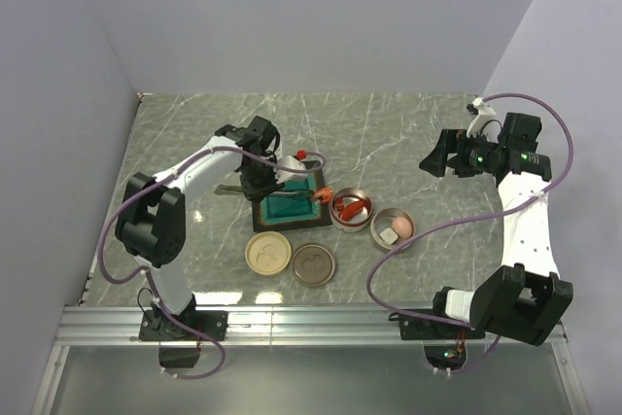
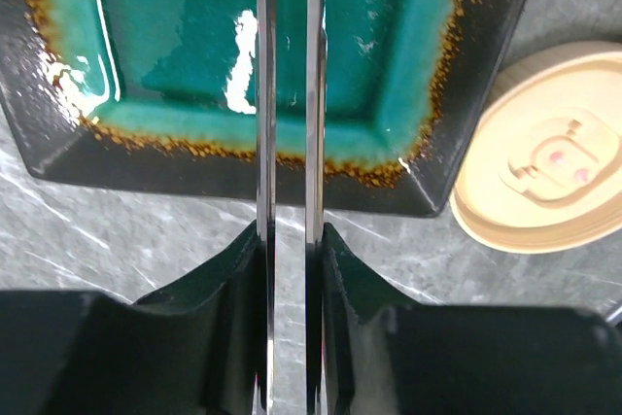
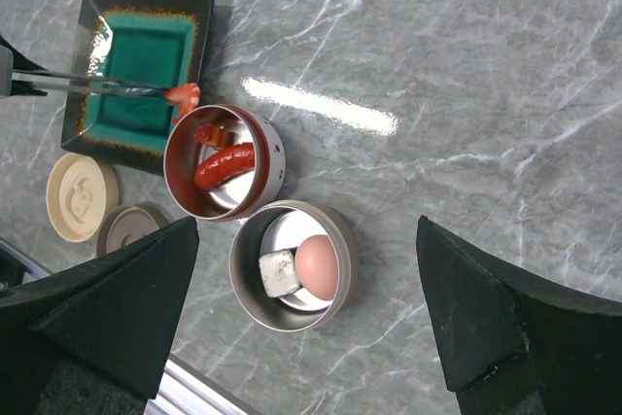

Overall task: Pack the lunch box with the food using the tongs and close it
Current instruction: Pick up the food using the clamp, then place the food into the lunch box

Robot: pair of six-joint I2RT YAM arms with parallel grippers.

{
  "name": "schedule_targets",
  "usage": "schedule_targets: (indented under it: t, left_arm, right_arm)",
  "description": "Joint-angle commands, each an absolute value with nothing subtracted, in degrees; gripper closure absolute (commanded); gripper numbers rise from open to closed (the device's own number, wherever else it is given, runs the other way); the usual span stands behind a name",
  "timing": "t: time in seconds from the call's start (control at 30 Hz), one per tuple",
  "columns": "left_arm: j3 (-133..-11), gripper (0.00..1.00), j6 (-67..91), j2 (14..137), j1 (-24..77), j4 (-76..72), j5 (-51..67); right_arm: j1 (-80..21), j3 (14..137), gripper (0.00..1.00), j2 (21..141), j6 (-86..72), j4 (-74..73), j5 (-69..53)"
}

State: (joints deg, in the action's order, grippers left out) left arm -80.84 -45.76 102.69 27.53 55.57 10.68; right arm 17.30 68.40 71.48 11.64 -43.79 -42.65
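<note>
Tongs [image 2: 265,143], slim silver metal, two thin arms running nearly parallel; clamped across both arms by the left gripper [image 2: 289,279], whose dark fingers [image 2: 228,308] press on them from either side. They reach rightward over a square teal tray [image 1: 275,212] with a dark speckled rim, and a small red-orange shrimp piece [image 3: 183,95] is pinched at the tips, above the tray's right edge and just beside the red-lined tin [image 3: 268,148]. That round tin, right of the tray, contains a red sausage [image 3: 225,164]. A second round tin [image 3: 342,240], plain metal, sits against it on the near right and holds a pale pink egg [image 3: 316,267] and a white cube [image 3: 276,272], touching. Cream lid [image 2: 554,172] and brown lid [image 1: 313,264] lie side by side near of the tray; the cream one bears a raised moulded figure, with no lettering legible. Right gripper [image 1: 445,155] hangs over bare marbled tabletop [image 1: 389,133] far right, jaws spread wide and holding nothing.
</note>
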Motion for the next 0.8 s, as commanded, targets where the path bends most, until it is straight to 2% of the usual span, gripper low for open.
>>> schedule_targets:
  t: [0.0,0.13,0.23,0.77]
  left_arm:
    - [-80.07,0.82,-45.0,98.53,26.9,57.39,11.51]
    - [-79.98,0.92,-42.98,95.98,26.02,57.04,10.99]
    - [-80.59,0.94,-42.19,94.49,25.66,57.74,10.9]
    - [-89.3,0.96,-38.58,93.43,27.51,63.11,15.38]
  right_arm:
    - [17.67,71.02,0.0,71.28,12.04,-43.51,-42.98]
    - [17.67,70.93,0.0,71.19,11.95,-43.33,-43.42]
    - [17.67,71.02,0.0,71.02,11.78,-43.24,-43.68]
    - [17.67,71.45,0.0,70.84,11.16,-42.98,-44.3]
